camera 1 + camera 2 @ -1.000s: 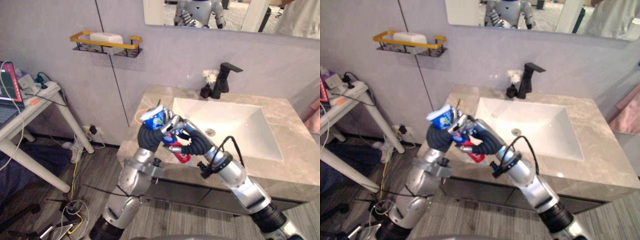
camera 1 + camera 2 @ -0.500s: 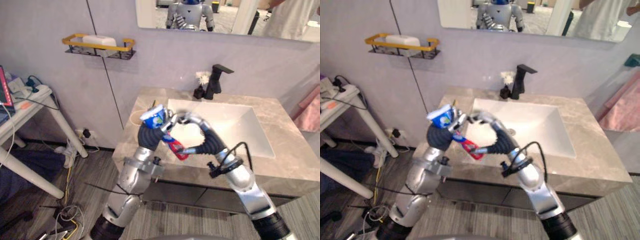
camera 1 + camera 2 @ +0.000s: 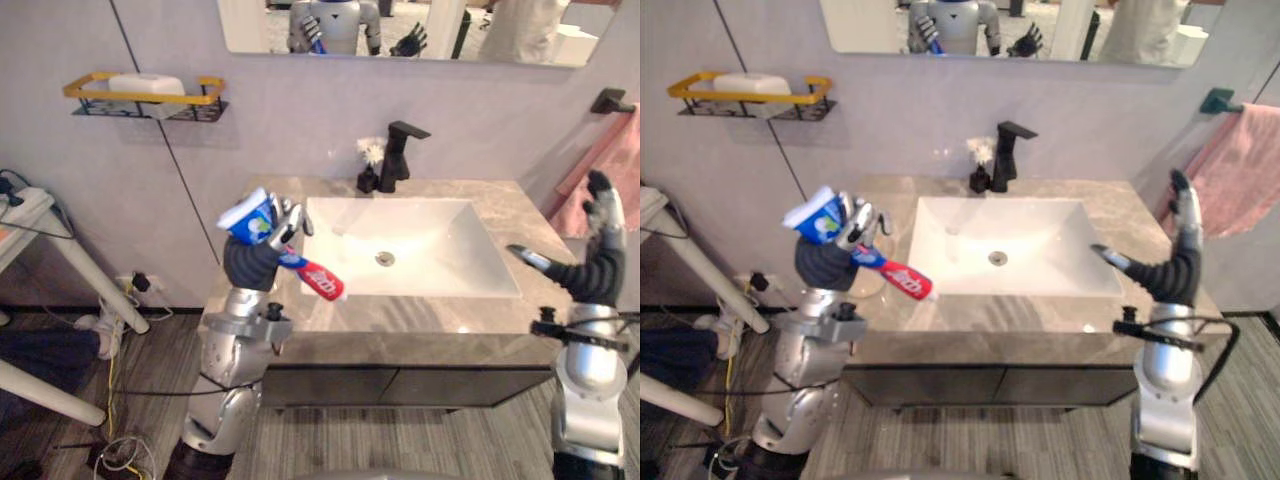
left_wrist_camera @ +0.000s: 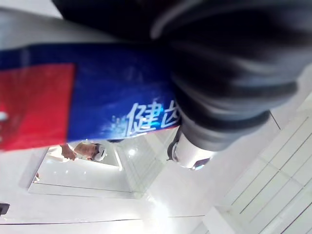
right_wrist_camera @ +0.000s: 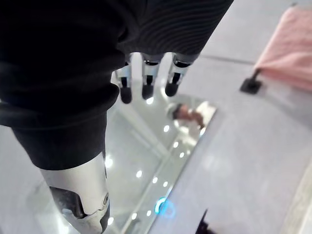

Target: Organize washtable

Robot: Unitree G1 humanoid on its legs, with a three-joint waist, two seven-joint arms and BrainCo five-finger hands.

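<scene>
Toothpaste tube (image 3: 314, 279) is your first thing to check. It sits in the left hand (image 3: 258, 258), held up in the air to the left of the sink (image 3: 440, 250), over the front left part of the worktop (image 3: 520, 215). You can see the fingers (image 3: 291, 215) and thumb closed round the tube's middle. Its blue crimped end sticks up on the side away from the sink, and its red capped end slants down toward the sink's front left corner. In the left wrist view you get the same tube from very close, blue and red, running across beside the hand's dark cover.

Your right hand (image 3: 596, 255) is raised well to the right of the sink, beyond the worktop's right edge. It holds nothing. The fingers (image 5: 146, 80) stand straight and together, and the thumb is spread apart from them, pointing back toward the sink.

Behind the sink you have a black tap (image 3: 398, 155) at the middle of the back rim, with a small dark vase of white flowers (image 3: 369, 165) just to its left. A pink towel (image 3: 1240, 170) hangs on the wall to the right of the sink, close behind the right hand. On the wall well left of the sink, a yellow-rimmed rack (image 3: 190, 98) carries a white bar (image 3: 145, 83).
</scene>
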